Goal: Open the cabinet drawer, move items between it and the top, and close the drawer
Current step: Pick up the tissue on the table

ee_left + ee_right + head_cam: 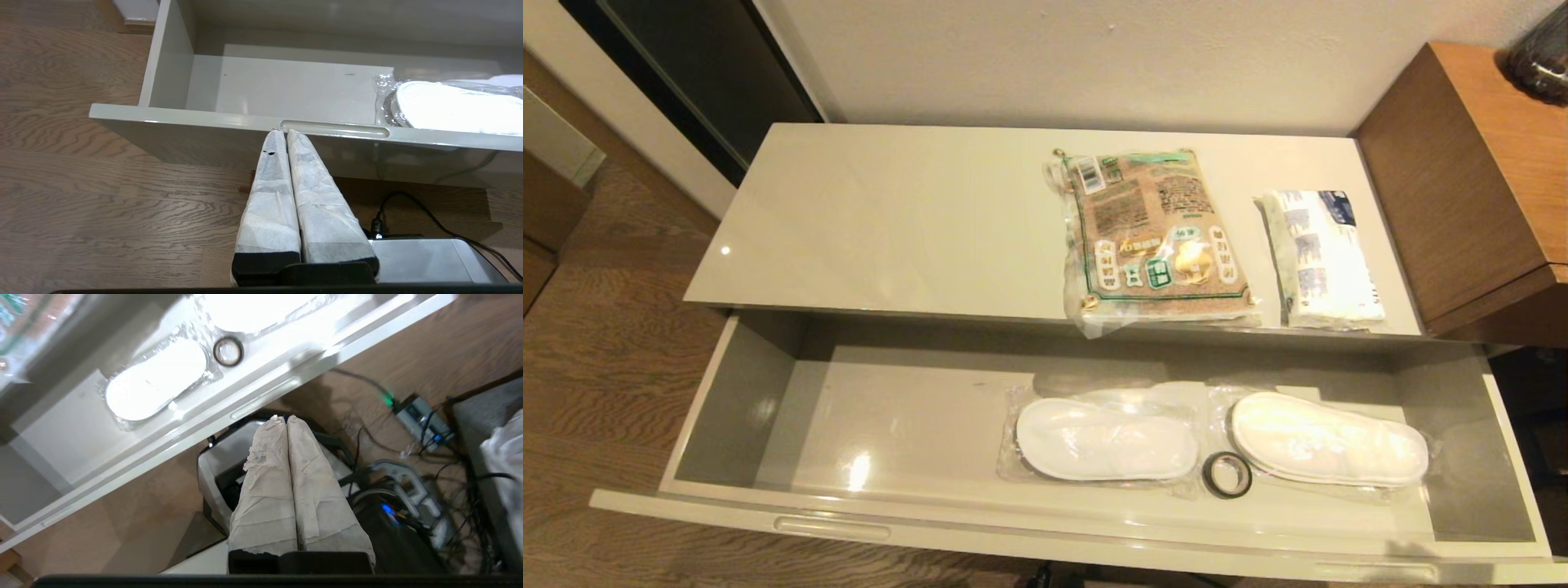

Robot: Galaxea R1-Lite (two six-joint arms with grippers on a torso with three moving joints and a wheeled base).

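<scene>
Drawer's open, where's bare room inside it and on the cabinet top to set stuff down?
Drawer: its left half is bare, from the left wall to the wrapped slippers. The right half is crowded with slippers and the black tape ring. Top: bare on the left up to the grain bag; only a narrow gap separates the bag and tissue pack.

The drawer (768, 392) stands pulled out, its left half bare floor from the left wall to mid-length. Toward the right, two wrapped slippers (1107, 441) and a tape ring (1227, 474) fill the floor near the front wall. On the cabinet top (874, 220), the left half is bare; a grain bag (1156, 233) and tissue pack (1327, 257) fill the right end, against a taller wooden cabinet (1462, 180).
</scene>
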